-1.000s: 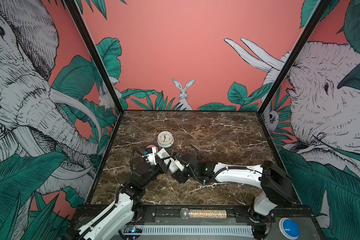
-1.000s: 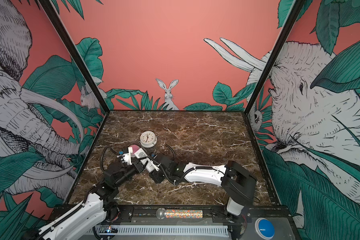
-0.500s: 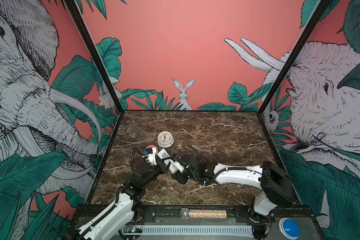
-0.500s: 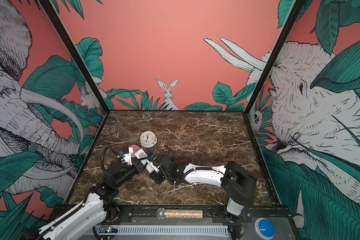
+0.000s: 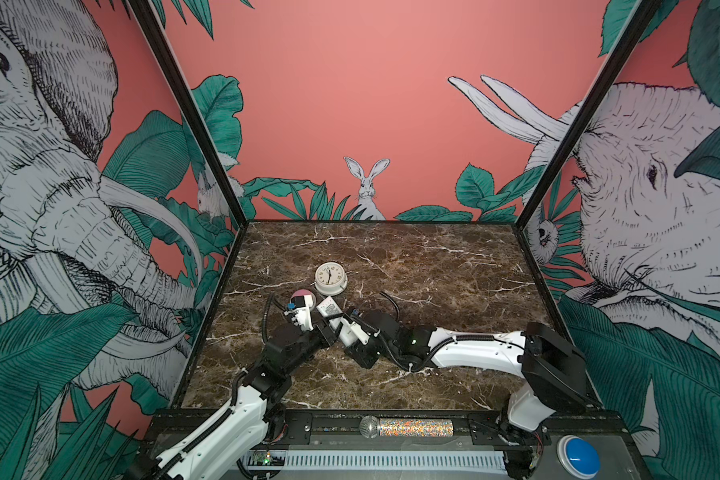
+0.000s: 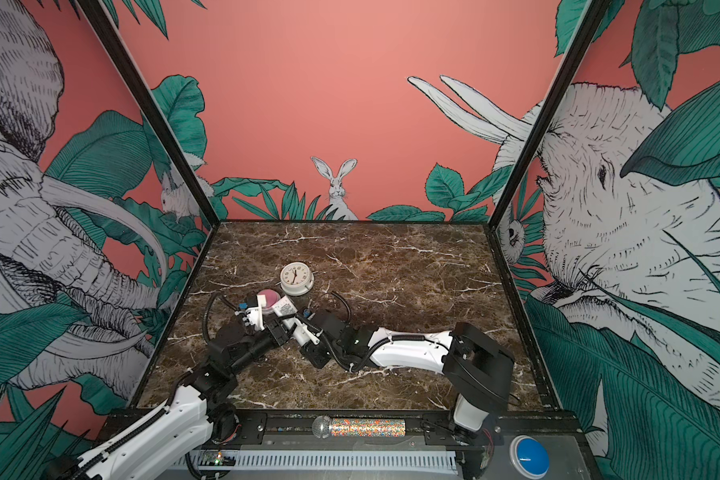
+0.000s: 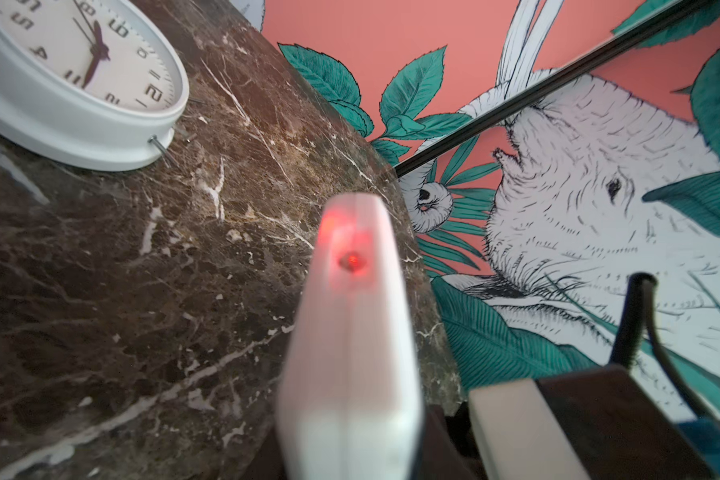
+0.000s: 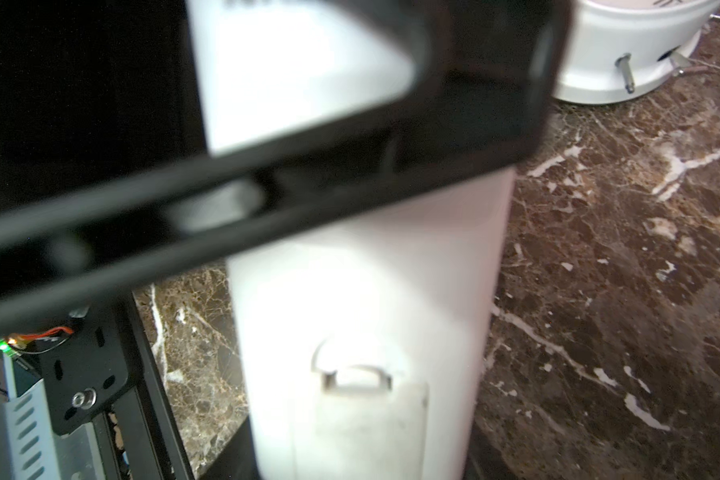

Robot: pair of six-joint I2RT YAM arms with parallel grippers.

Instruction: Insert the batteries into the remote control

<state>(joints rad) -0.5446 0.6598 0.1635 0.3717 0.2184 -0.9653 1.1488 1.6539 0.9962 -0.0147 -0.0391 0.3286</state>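
Remote control (image 5: 329, 309) is tilted up off the marble table (image 5: 433, 270), just in front of the white clock (image 5: 330, 278), with both arms meeting at it. Right gripper (image 5: 341, 322) looks clamped on it, and its wrist view shows the white back with the battery door on. Left gripper (image 5: 324, 328) sits right against it too, but gripping or loose? Can't tell. A red light (image 7: 352, 262) glows at the remote's tip.
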